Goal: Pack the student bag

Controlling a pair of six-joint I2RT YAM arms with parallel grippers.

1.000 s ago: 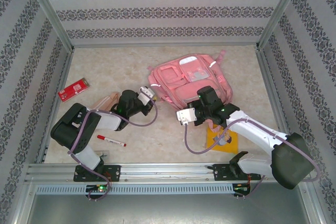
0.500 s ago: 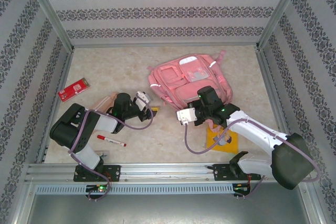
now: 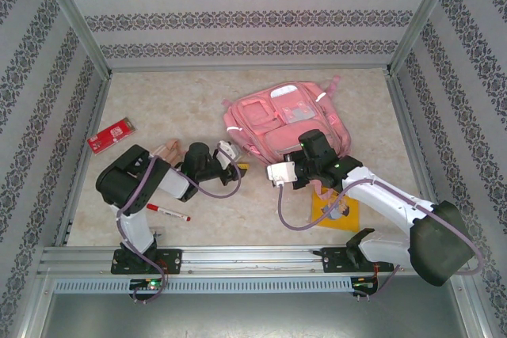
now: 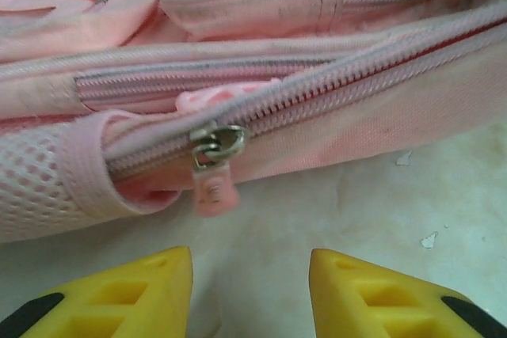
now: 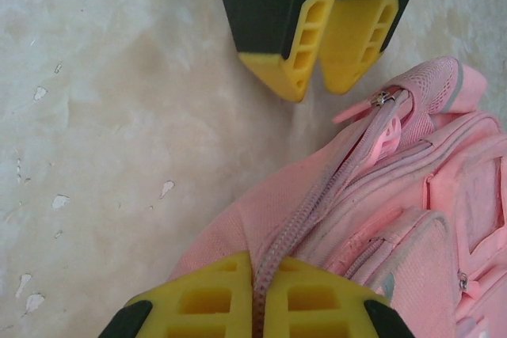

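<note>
The student bag (image 3: 285, 120) is pinched at its seam by my right jaws; my released left jaws, short of the zipper pull (image 4: 212, 184), may nip fabric instead.

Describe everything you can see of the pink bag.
The pink bag is a fabric backpack lying flat on the table, front up, with zipped pockets, a clear window pocket, pale strips and a mesh side pocket. Its long zip looks partly open; the metal slider has a pink tab. The right gripper is shut on the zip seam. The left gripper stands open just before the slider, not touching.
</note>
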